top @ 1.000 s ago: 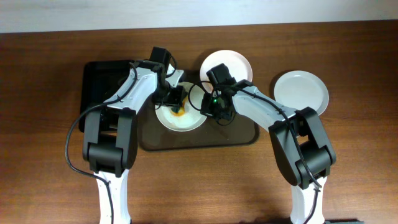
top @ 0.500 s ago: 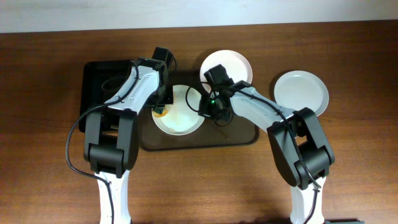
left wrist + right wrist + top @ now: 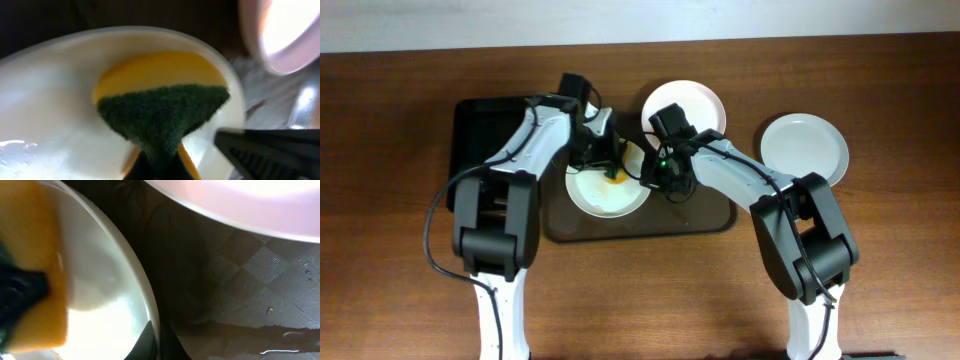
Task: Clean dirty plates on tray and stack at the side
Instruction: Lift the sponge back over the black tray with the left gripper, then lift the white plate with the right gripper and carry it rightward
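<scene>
Wooden table [image 3: 880, 260]: the dirty plate [image 3: 605, 198] lies centre-left on the tray [image 3: 710, 215]. The left gripper [image 3: 607, 163], clamped on the sponge [image 3: 165, 110], has swept from the plate's left edge to its far-right part. The right gripper [image 3: 648, 178] pinches the rim. Scrubbing is incomplete.

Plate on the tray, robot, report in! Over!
Left gripper shut on yellow-and-green sponge, pressed on round white plate on dark brown tray. Right gripper shut on its rim. Nothing blocking.
</scene>
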`<state>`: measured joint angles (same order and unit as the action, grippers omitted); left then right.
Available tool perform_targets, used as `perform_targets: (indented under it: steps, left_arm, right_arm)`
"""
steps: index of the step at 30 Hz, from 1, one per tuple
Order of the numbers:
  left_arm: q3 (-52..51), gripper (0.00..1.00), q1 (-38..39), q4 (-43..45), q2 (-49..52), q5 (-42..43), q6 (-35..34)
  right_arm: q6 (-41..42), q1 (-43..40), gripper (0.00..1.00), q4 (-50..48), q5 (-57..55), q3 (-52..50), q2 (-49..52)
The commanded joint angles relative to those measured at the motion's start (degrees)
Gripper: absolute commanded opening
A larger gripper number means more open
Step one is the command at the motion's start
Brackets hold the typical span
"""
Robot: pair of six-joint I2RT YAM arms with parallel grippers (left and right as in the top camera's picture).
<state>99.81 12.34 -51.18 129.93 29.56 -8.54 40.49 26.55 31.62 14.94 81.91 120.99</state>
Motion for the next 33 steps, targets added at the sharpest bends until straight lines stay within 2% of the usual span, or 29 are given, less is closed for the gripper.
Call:
perform_targets:
  steps: [1, 6, 12, 16, 20, 23, 25, 28, 33]
  left_arm:
    - [5.1, 0.00, -5.9, 0.5, 0.5, 9.5, -2.4]
    - [13.8, 0.00, -11.1, -5.4, 0.5, 11.2, -2.3]
    - [21.2, 0.00, -15.1, -10.9, 0.5, 10.6, -1.6]
    - [21.2, 0.00, -15.1, -13.3, 0.5, 2.9, -1.6]
    - [21.2, 0.01, -14.3, -14.5, 0.5, -5.6, -1.6]
    - [21.2, 0.00, -13.3, -14.4, 0.5, -6.9, -1.6]
    - [21.2, 0.01, -12.7, -14.2, 0.5, -7.7, -1.6]
    - [21.2, 0.01, -12.1, -14.1, 0.5, -10.1, -1.6]
    - [21.2, 0.01, -11.1, -14.0, 0.5, -11.1, -1.6]
  right_arm:
    - [0.2, -0.4, 0.04, 0.5, -1.4, -0.9, 1.7]
    - [0.1, -0.5, 0.04, 0.5, 0.5, -0.8, 1.6]
    - [-4.2, -0.7, 0.04, 2.1, 2.4, 1.1, -1.3]
    - [-5.8, -0.6, 0.04, 3.6, -1.6, 1.4, -6.9]
    - [-9.2, 0.7, 0.04, 7.3, -11.3, 1.4, -13.7]
    - [-10.6, 2.7, 0.04, 10.3, -20.0, 1.4, -17.5]
    - [-11.8, 5.8, 0.04, 12.8, -30.3, 1.4, -19.6]
    - [-11.8, 8.6, 0.04, 14.2, -39.0, 1.5, -19.8]
    - [-11.8, 17.0, 0.04, 15.6, -62.8, 1.6, -19.7]
